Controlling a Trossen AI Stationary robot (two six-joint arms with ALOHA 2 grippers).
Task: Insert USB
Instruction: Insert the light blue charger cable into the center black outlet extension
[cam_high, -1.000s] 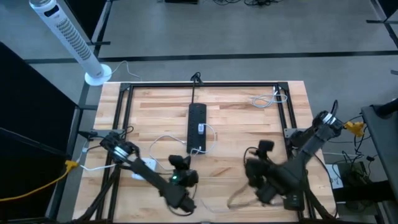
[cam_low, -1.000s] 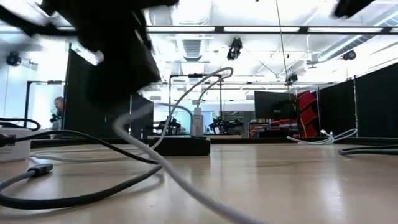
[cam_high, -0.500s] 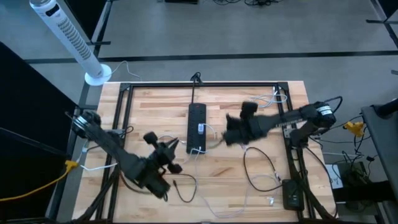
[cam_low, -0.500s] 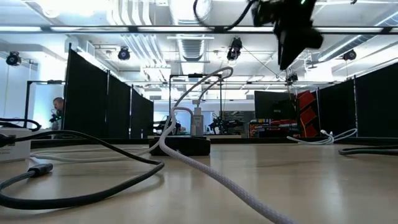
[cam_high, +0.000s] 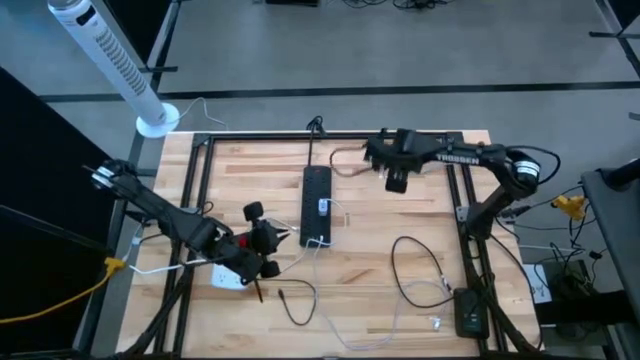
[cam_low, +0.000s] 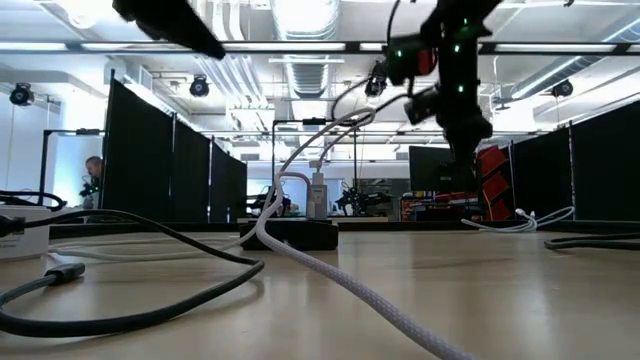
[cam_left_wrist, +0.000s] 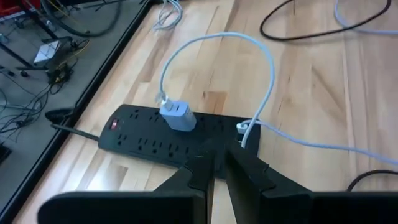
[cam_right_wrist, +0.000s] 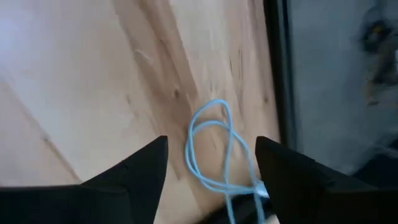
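Observation:
A black power strip (cam_high: 317, 190) lies along the middle of the table. A white charger (cam_left_wrist: 177, 116) is plugged into its top, and a white cable loops away from it. Another white cable's plug end (cam_left_wrist: 242, 130) rests against the strip's side. My left gripper (cam_high: 275, 238) hangs shut just left of the strip's near end, tilted down toward the strip (cam_left_wrist: 149, 134), with nothing seen between its fingers. My right gripper (cam_high: 385, 152) is open above the table's far edge. Below its fingers (cam_right_wrist: 211, 168) a pale blue cable coil (cam_right_wrist: 211, 146) lies on the wood.
A white box (cam_high: 228, 275) lies near the left arm. A black cable with a free plug (cam_high: 283, 294) lies near the front. Another black cable loops at the right (cam_high: 420, 270), beside a small black box (cam_high: 468, 315). A black frame (cam_high: 460, 190) edges the table.
My left gripper has risen and moved a little left, turning as it went. My right gripper has swept fast from the near right across the table to the far edge. The white cable that hung up near the left arm now lies on the table.

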